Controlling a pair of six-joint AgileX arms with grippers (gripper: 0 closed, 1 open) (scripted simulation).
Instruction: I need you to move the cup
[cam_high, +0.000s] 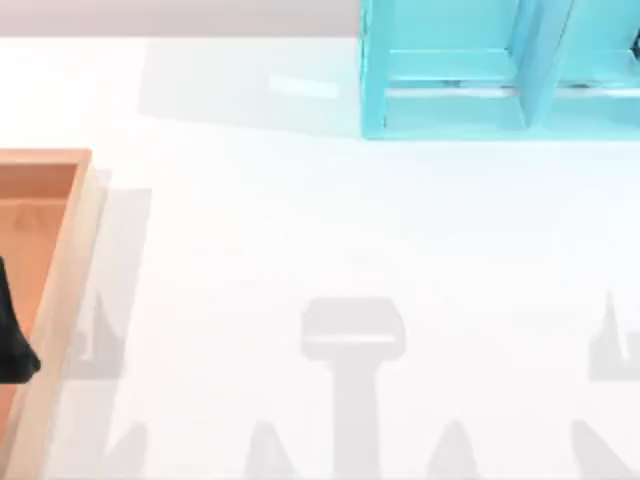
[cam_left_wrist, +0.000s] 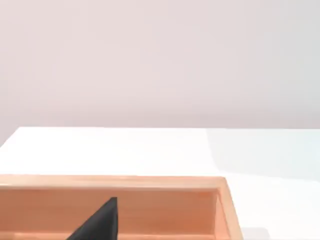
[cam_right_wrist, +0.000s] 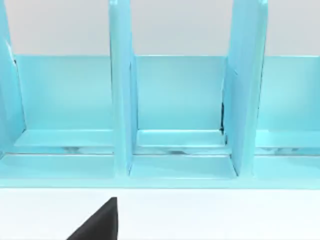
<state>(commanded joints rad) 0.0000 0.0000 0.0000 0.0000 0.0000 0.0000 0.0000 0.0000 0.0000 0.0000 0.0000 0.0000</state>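
Cup: honestly, you can't tell where it is from these shots, so I won't guess a spot for it.

Here's what you do get. On the top view's left side there's a wooden tray (cam_high: 62, 250) on the white table (cam_high: 300, 220). Your left gripper (cam_high: 12, 340) is the dark shape over that tray, right at the picture's edge. The left wrist view has a black bit of it (cam_left_wrist: 100, 224) in front of the tray's far wall (cam_left_wrist: 165, 210), with bare table and a plain wall behind. Open or closed? You can't tell.

Over at the far right of the table stands a light blue rack (cam_high: 450, 110), upright dividers splitting it into compartments. The right wrist view looks straight into it (cam_right_wrist: 180, 95), and a black piece of your right gripper (cam_right_wrist: 100, 224) sits over the table just in front of the rack's base. Same deal there, you can't tell its state.
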